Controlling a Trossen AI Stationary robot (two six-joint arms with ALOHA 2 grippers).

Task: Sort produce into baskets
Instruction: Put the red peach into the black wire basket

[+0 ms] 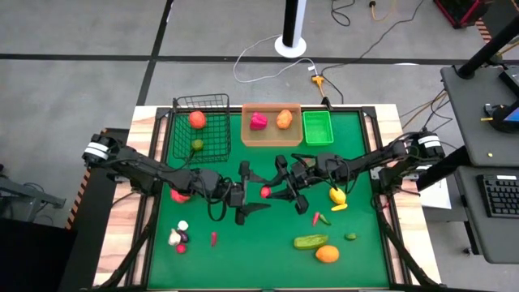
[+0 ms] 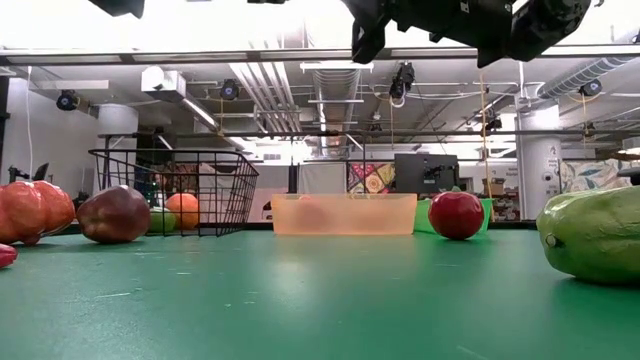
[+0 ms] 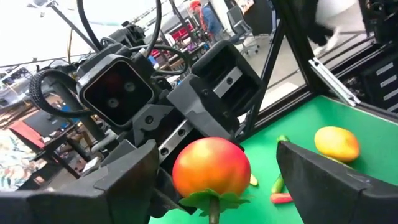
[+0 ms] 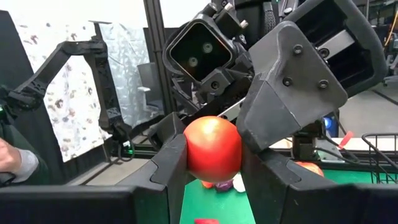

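Above the green counter's (image 1: 243, 251) middle, our right tool (image 1: 280, 188) clamps a red tomato (image 4: 212, 148) while our left tool (image 1: 253, 191) stands wide around it.

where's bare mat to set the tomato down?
Free: the mat's near middle, between the garlic cluster and the cucumber; also the strip before the green bin. Crowded: centre, where the left gripper and right gripper meet at the tomato.

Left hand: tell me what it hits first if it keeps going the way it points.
The red tomato held in the right hand, directly between the left hand's open fingers; depth is hard to judge.
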